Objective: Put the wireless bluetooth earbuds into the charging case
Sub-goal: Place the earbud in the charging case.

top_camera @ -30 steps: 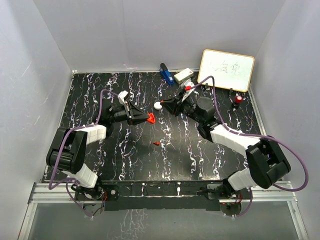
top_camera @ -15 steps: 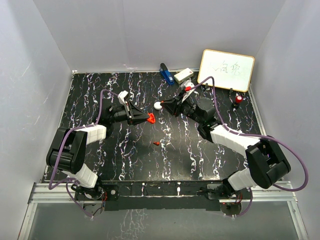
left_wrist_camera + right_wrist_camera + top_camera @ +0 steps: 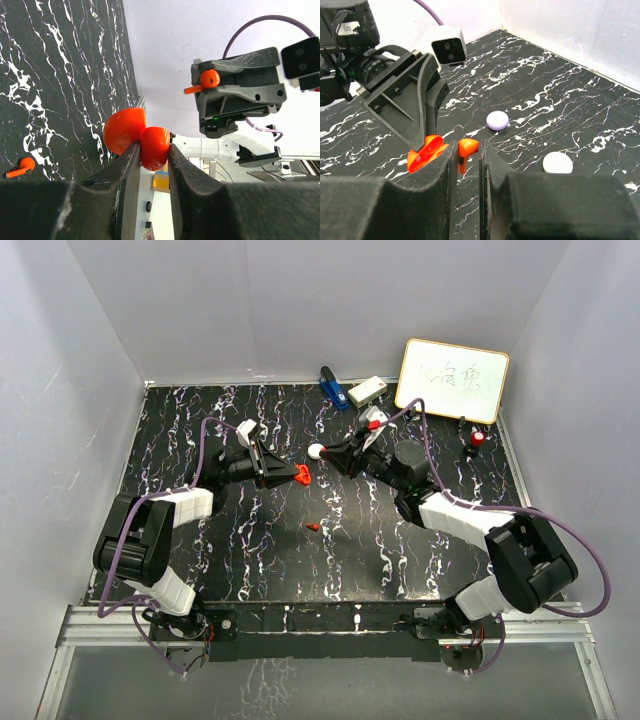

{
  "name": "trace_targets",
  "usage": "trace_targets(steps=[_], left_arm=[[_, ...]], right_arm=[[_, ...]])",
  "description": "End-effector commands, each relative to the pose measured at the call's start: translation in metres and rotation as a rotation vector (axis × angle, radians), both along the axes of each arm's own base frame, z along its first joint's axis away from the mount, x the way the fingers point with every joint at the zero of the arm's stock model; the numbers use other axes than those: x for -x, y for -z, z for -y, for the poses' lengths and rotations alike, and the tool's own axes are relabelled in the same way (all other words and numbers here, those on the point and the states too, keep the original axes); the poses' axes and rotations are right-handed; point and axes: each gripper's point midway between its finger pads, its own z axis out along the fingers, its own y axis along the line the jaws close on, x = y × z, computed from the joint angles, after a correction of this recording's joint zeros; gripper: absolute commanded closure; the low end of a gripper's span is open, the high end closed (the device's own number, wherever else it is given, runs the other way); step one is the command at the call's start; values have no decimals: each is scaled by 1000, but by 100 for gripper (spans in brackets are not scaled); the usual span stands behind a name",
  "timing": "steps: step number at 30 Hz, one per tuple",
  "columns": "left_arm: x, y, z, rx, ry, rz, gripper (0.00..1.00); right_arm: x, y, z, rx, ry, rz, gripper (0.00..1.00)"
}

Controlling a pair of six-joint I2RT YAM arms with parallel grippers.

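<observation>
The black table (image 3: pixel 180 430) is the biggest thing here. Over its middle, my left gripper (image 3: pixel 291 475) is squeezed tight on the open red case (image 3: pixel 131 131) and holds it up in the air. My right gripper (image 3: pixel 467 148) faces it, close by, pinched on one tiny red earbud (image 3: pixel 206 80). A second red earbud (image 3: pixel 313 527) lies on the table, nearer the arm bases. Nothing is resting on anything, so a small miss could bump the earbud on the case edge and pop it out of the fingers. A hard push might twist the case too.
</observation>
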Motion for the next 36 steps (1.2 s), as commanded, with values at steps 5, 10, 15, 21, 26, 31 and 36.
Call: trace_targets(steps=[5,10,15,21,26,31,36], left_arm=[[-3,-17,4,20,25,59,100],[-4,-17,4,20,28,59,100],[-3,-16,5,22,28,59,100],[-1,-18,6,25,35,63,100],[1,-19,7,27,44,65,100],[1,-19,8,28,44,65,100],[-1,-19,8,27,34,58,100]], right_arm=[[0,-22,5,-36,17,162,100],[0,-23,5,-28,12,176,100],[1,-22,4,-23,6,187,100],[5,-22,-1,-22,-33,198,100],[8,-20,-7,-21,-59,197,100],[11,-16,-12,-17,-78,192,100],[16,-14,-18,-17,-97,193,100]])
